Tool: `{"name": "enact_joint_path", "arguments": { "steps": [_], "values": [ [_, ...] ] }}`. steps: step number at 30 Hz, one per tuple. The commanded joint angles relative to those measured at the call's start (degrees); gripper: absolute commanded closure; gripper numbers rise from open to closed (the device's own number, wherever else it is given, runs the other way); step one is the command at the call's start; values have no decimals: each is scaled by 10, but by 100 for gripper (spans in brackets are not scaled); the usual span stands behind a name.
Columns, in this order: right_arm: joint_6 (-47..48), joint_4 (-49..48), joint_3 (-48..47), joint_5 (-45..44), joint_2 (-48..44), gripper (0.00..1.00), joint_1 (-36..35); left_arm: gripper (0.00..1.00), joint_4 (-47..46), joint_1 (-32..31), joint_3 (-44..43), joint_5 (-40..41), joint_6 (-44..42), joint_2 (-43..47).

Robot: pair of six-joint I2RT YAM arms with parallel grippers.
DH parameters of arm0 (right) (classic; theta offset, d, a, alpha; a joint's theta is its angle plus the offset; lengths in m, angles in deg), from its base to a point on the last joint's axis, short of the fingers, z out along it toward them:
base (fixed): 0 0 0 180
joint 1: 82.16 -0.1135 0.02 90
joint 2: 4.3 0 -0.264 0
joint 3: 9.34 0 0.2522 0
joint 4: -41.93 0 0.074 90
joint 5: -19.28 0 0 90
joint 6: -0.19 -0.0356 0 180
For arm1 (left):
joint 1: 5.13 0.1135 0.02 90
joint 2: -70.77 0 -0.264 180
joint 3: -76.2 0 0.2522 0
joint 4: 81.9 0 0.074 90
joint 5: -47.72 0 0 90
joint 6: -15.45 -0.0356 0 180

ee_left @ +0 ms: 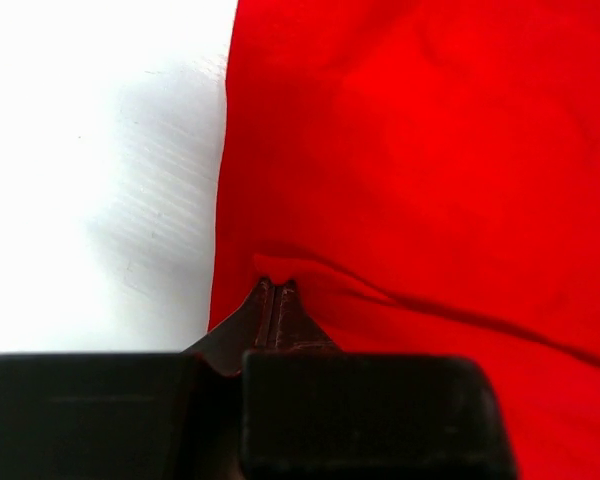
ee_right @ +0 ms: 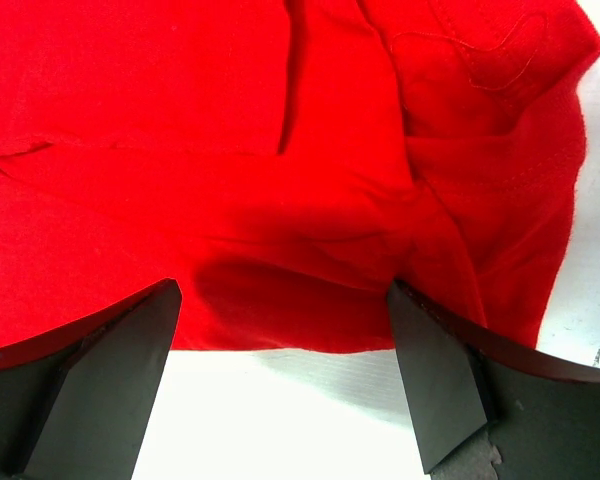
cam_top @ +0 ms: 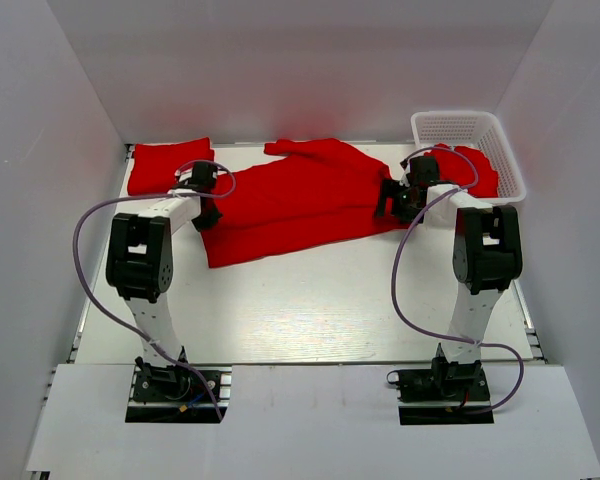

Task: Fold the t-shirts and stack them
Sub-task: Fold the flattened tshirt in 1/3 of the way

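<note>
Far L, back corner of the counter [cam_top: 310,310]: folded t-shirt [cam_top: 168,168], a flat red rectangle, apart from both arms.

Next over, the left gripper [cam_top: 208,214] sits at the L edge of the spread t-shirt [cam_top: 300,200]. In the L wrist view its fingers [ee_left: 263,305] are clenched tight together w/ a small ridge of red cloth puckered up right at the tips, so it's pinching the shirt's edge. A crease runs off from that pinch toward the R. Bare white counter shows to the L of the hem.

Mid counter: the spread t-shirt lies mostly flat, long axis running L to R and angled, w/ the near-L corner lower in the top view and one sleeve poking out toward the back wall. A few soft wrinkles, no print.

R end of that shirt: right gripper [cam_top: 388,200] is low over it. In the R wrist view the fingers [ee_right: 130,350] stand wide apart, released, nothing clamped. Red cloth lies between and beyond them, bunched in folds toward the R side, w/ the shirt's near edge just past the tips and white counter in front.

Far R, back corner: white lattice basket [cam_top: 460,122] w/ a basket t-shirt [cam_top: 477,170], red and crumpled, partly hidden by the R arm's wrist.
</note>
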Motion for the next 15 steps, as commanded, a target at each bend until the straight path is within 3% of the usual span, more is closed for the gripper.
{"name": "enact_joint_path", "arguments": {
  "steps": [1,3,8,9,10,11,15],
  "values": [
    [5,22,-5,-41,22,10,7,100,12,15,-26,18,7,-3],
    [6,23,-6,-39,22,10,6,100,12,21,-37,24,12,-4],
    [10,22,-5,-35,20,10,7,77,30,32,-55,24,24,-4],
    [8,22,-6,-33,17,10,6,66,39,38,-60,24,25,-4],
    [13,21,-4,-28,16,10,7,23,39,38,-66,18,25,2],
    [16,21,-4,-25,14,10,6,2,39,44,-66,18,25,7],
    [28,7,8,-11,-9,10,2,0,32,50,-73,-13,7,44]
  ]
}}
